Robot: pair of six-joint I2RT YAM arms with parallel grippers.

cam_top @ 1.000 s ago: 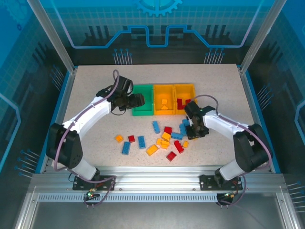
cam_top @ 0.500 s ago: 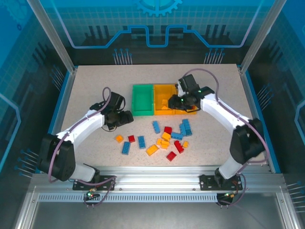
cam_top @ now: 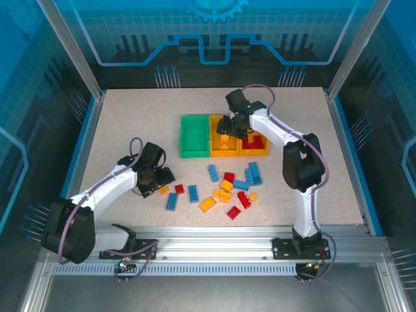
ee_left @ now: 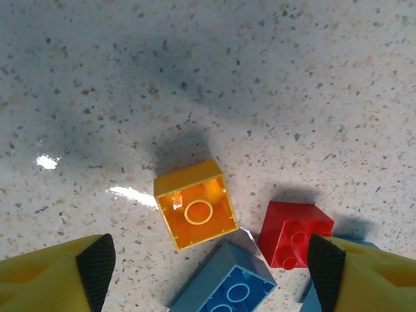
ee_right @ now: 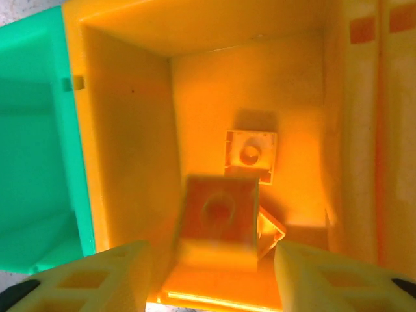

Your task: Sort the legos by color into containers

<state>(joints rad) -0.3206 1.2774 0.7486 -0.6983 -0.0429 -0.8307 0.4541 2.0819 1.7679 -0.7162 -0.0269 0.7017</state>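
Three joined containers stand at the back: a green bin (cam_top: 194, 136), a middle orange bin (cam_top: 225, 151) and a right orange bin (cam_top: 263, 151) with red bricks in it. My right gripper (cam_top: 231, 127) hangs over the middle bin (ee_right: 130, 130), open. A blurred orange brick (ee_right: 218, 221) sits loose between its fingers, with a gap on each side. Another orange brick (ee_right: 250, 153) lies on that bin's floor. My left gripper (cam_top: 156, 182) is open, low over the table. Between its pads (ee_left: 97, 260) lie an upturned orange brick (ee_left: 195, 205), a red brick (ee_left: 296, 234) and a blue brick (ee_left: 224, 286).
Loose red, blue and orange legos (cam_top: 227, 188) are scattered in the near middle of the table, right of my left gripper. The green bin (ee_right: 32, 130) borders the middle bin on the left. Bare speckled tabletop (cam_top: 123, 130) stretches to the left.
My right arm swung from the pile up over the middle orange bin and its jaws opened, releasing an orange brick. My left arm drew back from the green bin to the pile's left end.
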